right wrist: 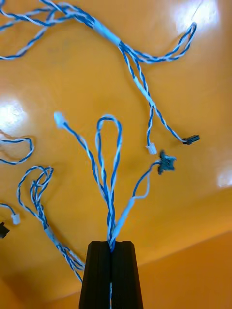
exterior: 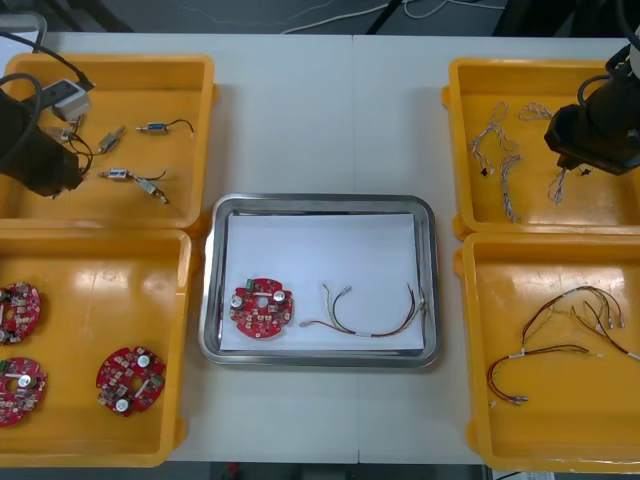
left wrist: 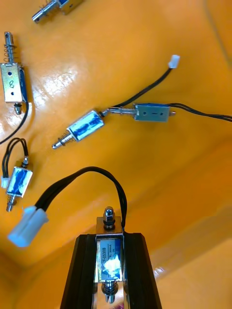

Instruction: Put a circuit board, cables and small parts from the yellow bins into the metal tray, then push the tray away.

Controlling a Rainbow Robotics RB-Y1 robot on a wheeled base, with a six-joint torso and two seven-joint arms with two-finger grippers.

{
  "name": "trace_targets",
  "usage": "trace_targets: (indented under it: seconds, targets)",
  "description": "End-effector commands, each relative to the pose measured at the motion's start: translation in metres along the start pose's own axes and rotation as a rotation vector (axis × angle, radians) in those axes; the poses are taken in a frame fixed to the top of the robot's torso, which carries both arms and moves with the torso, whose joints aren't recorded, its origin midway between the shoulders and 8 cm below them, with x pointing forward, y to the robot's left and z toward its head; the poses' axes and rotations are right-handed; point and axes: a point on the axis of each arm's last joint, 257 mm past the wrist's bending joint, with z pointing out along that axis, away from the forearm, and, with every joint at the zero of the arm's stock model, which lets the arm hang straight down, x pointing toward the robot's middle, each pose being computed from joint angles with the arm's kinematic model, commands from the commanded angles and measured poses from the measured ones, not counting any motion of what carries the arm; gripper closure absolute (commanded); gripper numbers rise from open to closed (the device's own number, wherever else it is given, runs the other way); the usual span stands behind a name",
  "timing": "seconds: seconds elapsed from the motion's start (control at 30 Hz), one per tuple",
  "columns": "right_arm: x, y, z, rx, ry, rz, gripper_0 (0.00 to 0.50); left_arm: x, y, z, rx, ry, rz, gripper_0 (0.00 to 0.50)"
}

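A pale grey, flat-topped table (exterior: 330, 120) spans the front view, its surface matt and evenly lit. A thin straight seam (exterior: 352, 110) runs across its top from the far edge toward the middle, where two panels meet. Beyond the far edge lies a dark floor (exterior: 250, 15), with thin white cords (exterior: 345, 17) trailing loosely over it. A narrow dark strip (exterior: 330, 472) shows below the table's near edge.

The label on the clamped small metal part (left wrist: 110, 258) reads, in part, "0530B"; the rest is illegible.
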Motion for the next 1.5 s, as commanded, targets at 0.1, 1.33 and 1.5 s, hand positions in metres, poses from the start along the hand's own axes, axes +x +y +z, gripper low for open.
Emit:
trace_targets:
  seconds: [0.1,1.33,1.5]
  targets:
    - [-0.029,-0.007,-0.049,0.024,-0.082,-0.097,0.5,-0.009,0.0,-0.062,-0.102,0.017,-0.229,0.5]
    - [0.0,-0.012,-0.14,0.031,-0.028,-0.695,0.5,-0.044,-0.127,-0.057,-0.111,-0.115,-0.537,0.5]
    - [0.009,0.004,-0.142,-0.003,-0.042,-0.751,0.5,-0.05,-0.137,-0.041,-0.12,-0.107,-0.553,0.5]
